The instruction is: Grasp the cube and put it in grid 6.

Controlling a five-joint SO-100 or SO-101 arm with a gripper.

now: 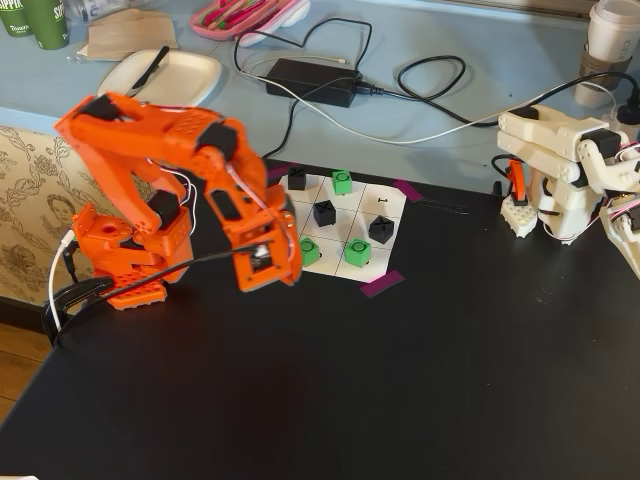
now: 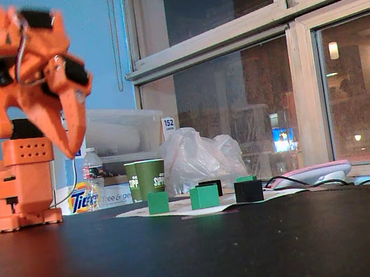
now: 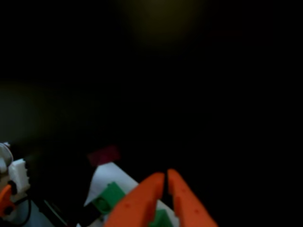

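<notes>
The gripper (image 2: pixel 69 143) hangs at frame left above the black surface (image 1: pixel 400 380), fingers (image 3: pixel 142 203) nearly closed, holding nothing. The cube (image 1: pixel 358 251) sits centre frame, in the paper grid's (image 1: pixel 392 205) near row.

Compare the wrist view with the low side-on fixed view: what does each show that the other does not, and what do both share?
Only the wrist view shows a purple tape strip beside the paper grid. Only the side-on fixed view shows the arm's orange base, the windows, two green paper cups and a black cube. Both show the orange gripper, fingers nearly together and empty, and green cubes.
</notes>
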